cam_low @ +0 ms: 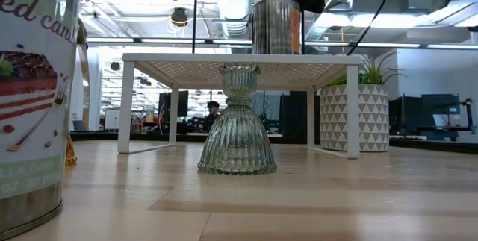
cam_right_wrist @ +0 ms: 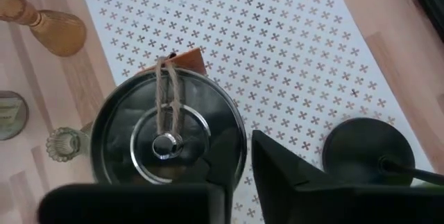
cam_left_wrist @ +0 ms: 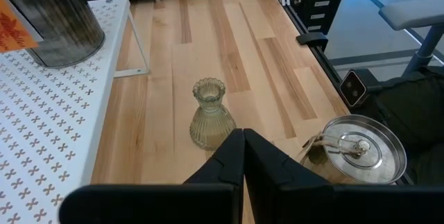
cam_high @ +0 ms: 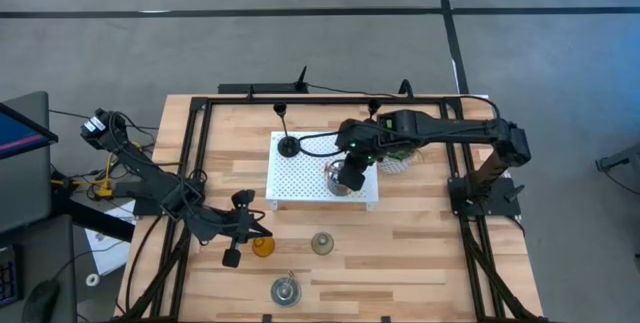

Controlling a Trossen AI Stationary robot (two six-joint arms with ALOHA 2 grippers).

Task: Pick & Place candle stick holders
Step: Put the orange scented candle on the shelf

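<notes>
Silver holder (cam_right_wrist: 168, 137) stands on tray (cam_right_wrist: 291, 64) below right hand (cam_right_wrist: 239, 182).

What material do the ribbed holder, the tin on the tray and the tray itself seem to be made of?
Ribbed holder: clear grey-green glass, probably; the room shows through its ridges.
Tin: shiny metal, it seems; its lid gleams, with twine tied at the knob.
Tray: white and perforated, perhaps painted metal; the look leaves this open.

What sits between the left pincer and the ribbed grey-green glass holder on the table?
Nothing visible. In the left wrist view the shut left pincer points at the ribbed grey-green glass holder, with only bare wooden table around it. The shiny silver lidded cup sits off to one side, clear of that line.
</notes>
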